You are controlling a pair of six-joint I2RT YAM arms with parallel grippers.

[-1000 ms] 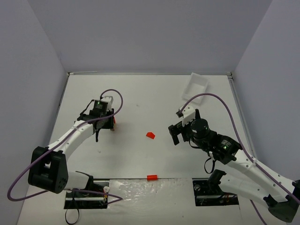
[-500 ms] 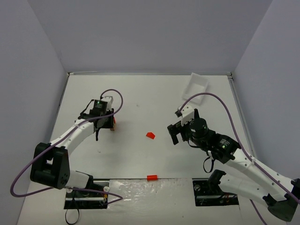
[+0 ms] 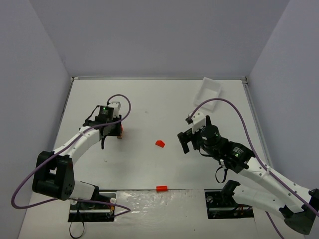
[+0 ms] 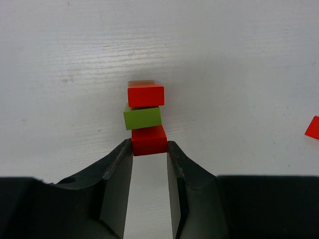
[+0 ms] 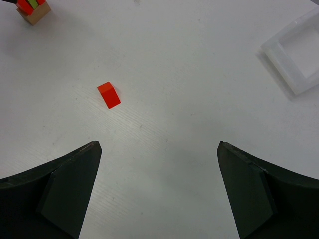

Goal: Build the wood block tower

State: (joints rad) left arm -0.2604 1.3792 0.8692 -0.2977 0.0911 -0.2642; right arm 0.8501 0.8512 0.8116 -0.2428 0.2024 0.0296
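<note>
The wood block tower [image 3: 120, 133] stands at the left of the table. From the left wrist it shows a tan block [image 4: 141, 82] lowest, then a red block [image 4: 145, 95], a lime green block [image 4: 142, 117] and a top red block [image 4: 149, 140]. My left gripper [image 4: 149, 145] is shut on that top red block, one fingertip on each side. The right gripper [image 5: 159, 144] hangs open and empty over bare table. A loose red block [image 5: 108, 94] lies ahead of it to the left, also seen mid-table [image 3: 160, 143].
A white rectangular tray [image 3: 208, 90] sits at the back right, and shows at the right wrist view's edge [image 5: 294, 50]. Another red block [image 3: 161, 188] lies at the near edge between the arm bases. Grey walls close the table on three sides.
The left arm has shifted very slightly at the tower, its grip unchanged. The right arm has barely moved and its jaws stay wide.
</note>
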